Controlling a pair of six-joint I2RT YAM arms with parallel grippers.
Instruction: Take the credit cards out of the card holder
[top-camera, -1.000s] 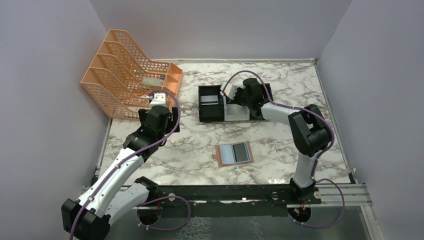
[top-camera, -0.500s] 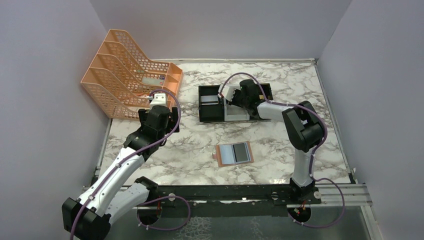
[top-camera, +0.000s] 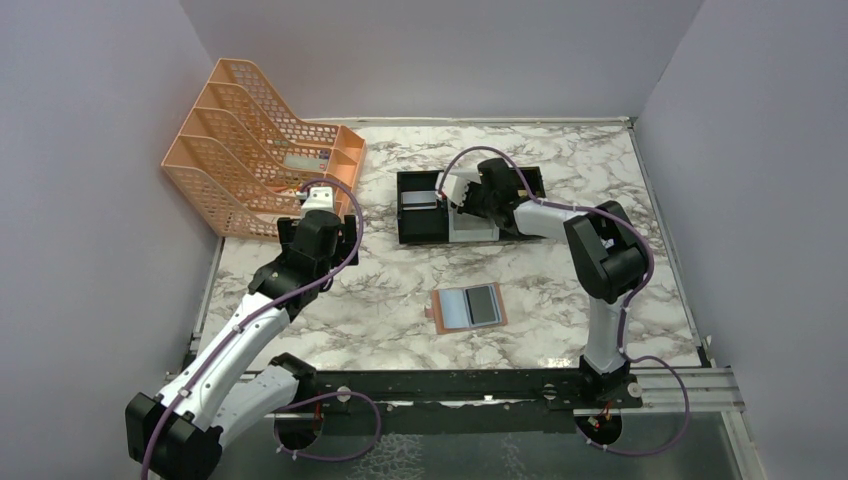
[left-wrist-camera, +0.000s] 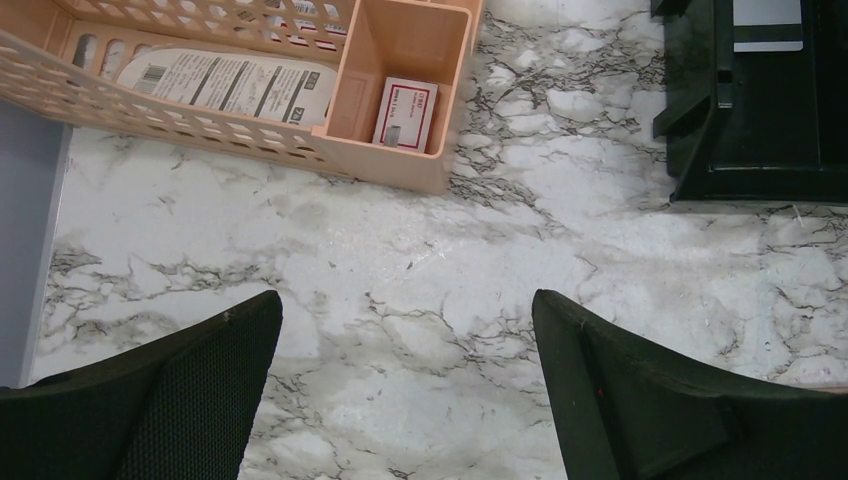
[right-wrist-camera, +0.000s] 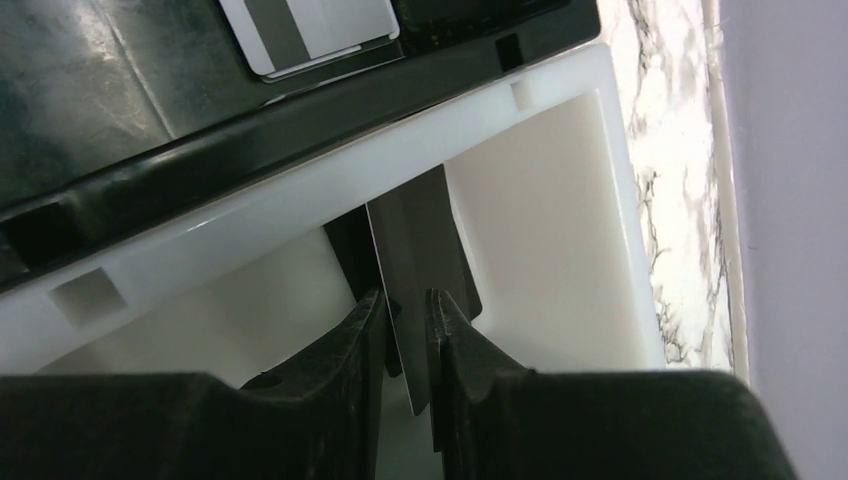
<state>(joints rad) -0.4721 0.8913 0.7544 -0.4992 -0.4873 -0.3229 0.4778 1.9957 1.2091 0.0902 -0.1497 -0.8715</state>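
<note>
Though thin, flat grey card (right-wrist-camera: 418, 240).

A grey card (right-wrist-camera: 425, 250) stands on edge between the fingers of the right gripper (right-wrist-camera: 405, 300). The tan card holder (top-camera: 450, 310) lies open, well apart from it, holding a dark card (top-camera: 484, 304).

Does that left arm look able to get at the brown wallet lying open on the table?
Probably yes: the left pincer is open and empty, and only bare table lies between it and the card holder.
</note>
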